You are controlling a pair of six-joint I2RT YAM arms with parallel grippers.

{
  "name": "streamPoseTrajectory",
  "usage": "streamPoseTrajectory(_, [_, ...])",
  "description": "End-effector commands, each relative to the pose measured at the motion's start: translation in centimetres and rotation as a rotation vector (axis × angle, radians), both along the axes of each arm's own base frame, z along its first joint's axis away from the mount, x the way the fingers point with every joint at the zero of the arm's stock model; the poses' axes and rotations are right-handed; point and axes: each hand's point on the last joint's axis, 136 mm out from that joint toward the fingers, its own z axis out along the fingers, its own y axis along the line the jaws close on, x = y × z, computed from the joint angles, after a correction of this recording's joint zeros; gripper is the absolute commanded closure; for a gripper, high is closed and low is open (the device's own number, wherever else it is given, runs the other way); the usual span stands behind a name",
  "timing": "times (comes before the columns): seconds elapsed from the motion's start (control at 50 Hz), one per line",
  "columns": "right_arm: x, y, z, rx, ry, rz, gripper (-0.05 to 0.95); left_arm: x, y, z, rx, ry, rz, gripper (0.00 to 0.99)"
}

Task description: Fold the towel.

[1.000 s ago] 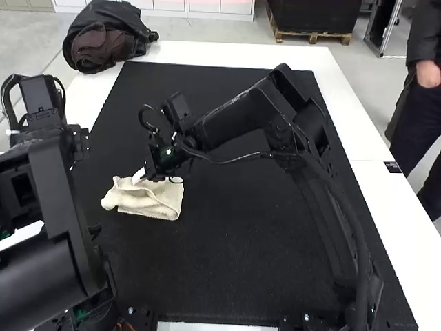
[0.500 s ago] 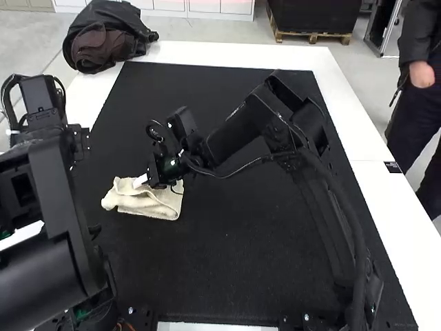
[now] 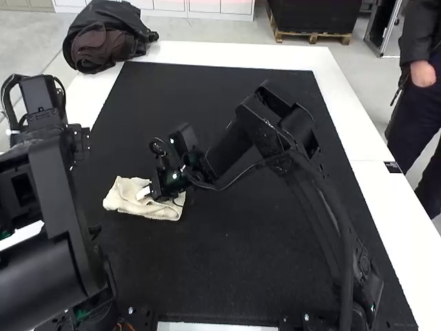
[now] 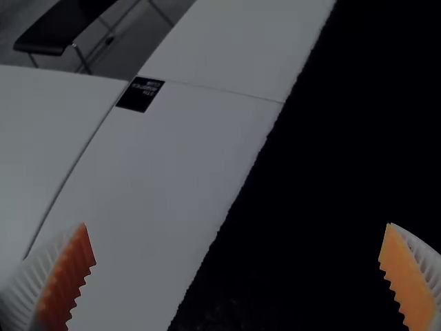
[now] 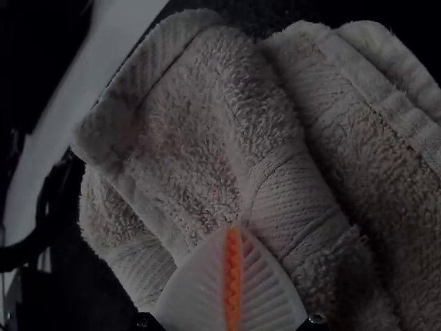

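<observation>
Right at the tips of the right gripper (image 3: 145,193), the towel (image 3: 124,196) lies under and around them, touching. The gripper's white fingers (image 5: 200,293) are drawn together, orange pads meeting in a narrow line; whether they pinch any cloth at the very tips, I can't tell. Close beside them, the towel is folded over on itself and rumpled, with a rounded fold and a ribbed band next to the tips. A little farther out, more layers lie with their hemmed edges showing. Around the towel spreads the black mat (image 3: 227,262), and past that runs the white tabletop (image 3: 386,200). Well apart, on the robot's left, is the left gripper (image 3: 48,134); the left wrist view shows the left gripper (image 4: 236,224) spread wide. Far beyond the right gripper, toward the left, sits a dark bag (image 3: 103,17).
</observation>
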Motion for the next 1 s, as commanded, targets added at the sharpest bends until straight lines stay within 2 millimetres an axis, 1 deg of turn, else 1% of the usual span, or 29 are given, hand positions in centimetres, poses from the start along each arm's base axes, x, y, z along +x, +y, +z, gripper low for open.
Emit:
streamPoseTrajectory(0.0, [-0.5, -0.4, -2.3, -0.036, -0.026, -0.005, 0.92, 0.0, -0.2, 0.4, 0.001, -0.019, -0.008, 0.026])
streamPoseTrajectory(0.1, [-0.5, -0.4, -2.8, -0.035, -0.038, -0.005, 0.92, 0.1, -0.1, 0.5, 0.003, -0.022, -0.007, 0.026])
streamPoseTrajectory(0.2, [-0.6, -0.4, -2.8, -0.035, -0.03, -0.008, 0.92, 0.1, -0.2, 0.5, 0.003, -0.022, -0.008, 0.026])
streamPoseTrajectory(0.28, [-0.5, -0.1, -2.1, -0.023, -0.018, -0.018, 0.92, 0.1, -0.1, 0.6, 0.002, -0.02, -0.007, 0.026])
streamPoseTrajectory(0.34, [-0.3, 0.3, -0.7, 0.011, -0.013, -0.03, 0.92, 0.1, -0.2, 0.9, 0.005, -0.024, -0.008, 0.026])
streamPoseTrajectory(0.42, [0.1, 0.8, 2.4, 0.066, -0.012, -0.045, 0.92, 0.2, -0.1, 1.5, 0.01, -0.035, -0.008, 0.026])
streamPoseTrajectory(0.56, [0.6, 1.3, 8.6, 0.155, -0.013, -0.058, 0.92, 0.4, 0.0, 2.8, 0.021, -0.054, -0.009, 0.026])
streamPoseTrajectory(0.6, [0.9, 1.3, 10.7, 0.185, -0.023, -0.065, 0.92, 0.4, 0.0, 3.0, 0.022, -0.055, -0.009, 0.026])
streamPoseTrajectory(0.68, [1.1, 0.9, 13.5, 0.212, -0.041, -0.07, 0.92, 0.5, 0.1, 3.7, 0.026, -0.061, -0.009, 0.026])
streamPoseTrajectory(0.74, [1.6, 0.2, 15.8, 0.235, -0.059, -0.082, 0.92, 0.7, 0.1, 4.4, 0.03, -0.072, -0.011, 0.026])
streamPoseTrajectory(0.8, [2.3, -0.6, 17.7, 0.25, -0.074, -0.098, 0.92, 0.9, 0.1, 5.1, 0.034, -0.084, -0.015, 0.026])
streamPoseTrajectory(0.82, [2.7, -1.0, 18.5, 0.258, -0.081, -0.107, 0.92, 0.9, 0.1, 5.3, 0.033, -0.086, -0.017, 0.026])
streamPoseTrajectory(0.88, [3.5, -2.1, 20.2, 0.268, -0.096, -0.128, 0.92, 1.2, 0.0, 6.0, 0.032, -0.1, -0.024, 0.026])
streamPoseTrajectory(0.98, [5.3, -4.6, 23.8, 0.295, -0.134, -0.173, 0.92, 1.8, -0.6, 7.1, 0.031, -0.121, -0.044, 0.026])
